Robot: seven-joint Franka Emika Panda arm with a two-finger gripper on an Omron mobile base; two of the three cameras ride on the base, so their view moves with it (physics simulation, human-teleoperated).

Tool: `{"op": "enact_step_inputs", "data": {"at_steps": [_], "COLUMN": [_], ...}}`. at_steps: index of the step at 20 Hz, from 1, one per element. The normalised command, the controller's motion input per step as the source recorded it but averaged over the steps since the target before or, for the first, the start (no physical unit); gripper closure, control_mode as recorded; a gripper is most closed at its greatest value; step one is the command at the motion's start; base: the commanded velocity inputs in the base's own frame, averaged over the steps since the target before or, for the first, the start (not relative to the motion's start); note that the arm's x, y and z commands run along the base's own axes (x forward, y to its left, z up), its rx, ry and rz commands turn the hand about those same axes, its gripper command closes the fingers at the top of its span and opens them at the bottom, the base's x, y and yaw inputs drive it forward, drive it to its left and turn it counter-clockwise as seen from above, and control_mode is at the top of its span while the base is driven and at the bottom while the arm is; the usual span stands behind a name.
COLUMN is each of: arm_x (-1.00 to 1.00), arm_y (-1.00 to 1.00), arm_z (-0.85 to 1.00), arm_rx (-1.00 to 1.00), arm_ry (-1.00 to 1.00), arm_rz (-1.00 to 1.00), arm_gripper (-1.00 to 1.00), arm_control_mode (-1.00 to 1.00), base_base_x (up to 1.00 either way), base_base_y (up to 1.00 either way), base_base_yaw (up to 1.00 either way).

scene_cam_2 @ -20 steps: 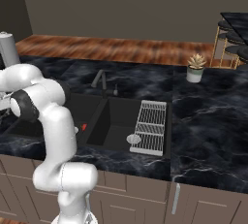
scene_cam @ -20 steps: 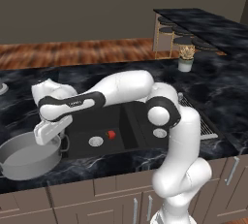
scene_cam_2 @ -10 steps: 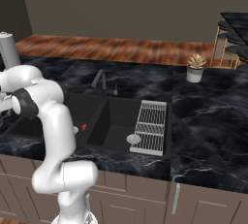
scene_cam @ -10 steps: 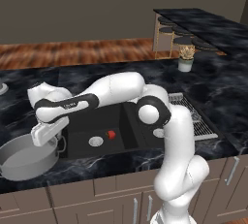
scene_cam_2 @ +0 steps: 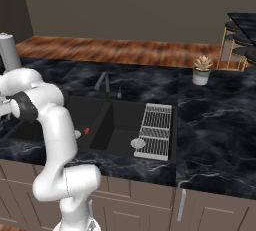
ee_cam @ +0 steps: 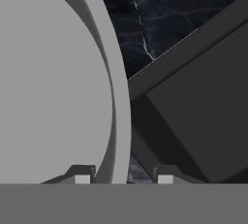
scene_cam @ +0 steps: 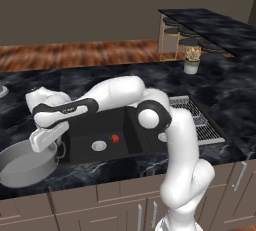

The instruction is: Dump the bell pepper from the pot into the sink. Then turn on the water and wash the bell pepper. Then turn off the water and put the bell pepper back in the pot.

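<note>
The small red bell pepper [scene_cam: 115, 138] lies on the floor of the black sink's [scene_cam: 84, 131] left basin, beside the silver drain; it also shows past the arm [scene_cam_2: 86, 131]. The grey pot [scene_cam: 24, 167] stands upright on the counter left of the sink, with a pale inside [ee_cam: 53, 97]. My gripper [scene_cam: 56, 150] is at the pot's right rim, open around it. In the hand view the rim runs between my gripper [ee_cam: 123, 177] tips, with the sink's edge [ee_cam: 193, 111] to the right. The dark faucet [scene_cam_2: 102, 82] stands behind the sink; no water runs.
A ribbed metal drying rack [scene_cam: 195, 117] lies over the sink's right side [scene_cam_2: 156, 130]. A small potted plant [scene_cam: 190, 60] stands on the counter at the back right. Bar stools and a raised counter are farther right.
The hand and the pot have shifted a little to the left and toward the counter's front. The bell pepper has stayed put in the basin.
</note>
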Motion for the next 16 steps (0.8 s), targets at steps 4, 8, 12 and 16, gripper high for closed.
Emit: {"op": "enact_step_inputs", "data": {"at_steps": [4,8,12,16], "arm_x": [0.02,0.04,0.05,0.07], "arm_y": [0.00,0.00,0.00,0.00], "arm_z": [-0.10,-0.11,-0.17,-0.15], "arm_rx": [0.00,0.00,0.00,0.00], "arm_ry": [0.00,0.00,0.00,0.00], "arm_rz": [0.00,0.00,0.00,0.00], "arm_gripper": [1.00,1.00,1.00,1.00], "arm_control_mode": [-1.00,-1.00,-1.00,-1.00], "base_base_x": [0.00,0.00,0.00,0.00], "base_base_y": [0.00,0.00,0.00,0.00], "base_base_yaw": [0.00,0.00,0.00,0.00]}}
